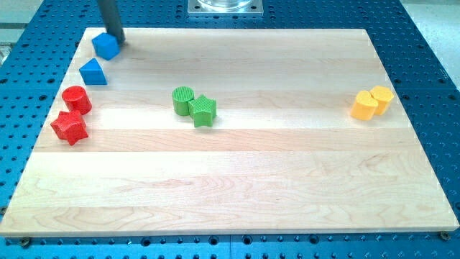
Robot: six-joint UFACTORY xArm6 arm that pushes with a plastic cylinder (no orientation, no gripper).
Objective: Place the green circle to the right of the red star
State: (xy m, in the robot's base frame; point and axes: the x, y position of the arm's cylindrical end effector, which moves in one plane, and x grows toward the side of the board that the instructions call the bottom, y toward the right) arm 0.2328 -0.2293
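The green circle stands near the board's middle, touching a green star on its right. The red star lies at the view's left edge of the board, just below a red cylinder. My tip is at the view's top left corner of the board, right behind and touching a blue cube. The tip is far from the green circle and the red star.
A blue triangular block sits below the blue cube. Two yellow blocks touch each other at the view's right. The wooden board lies on a blue perforated table. A metal mount is at the view's top.
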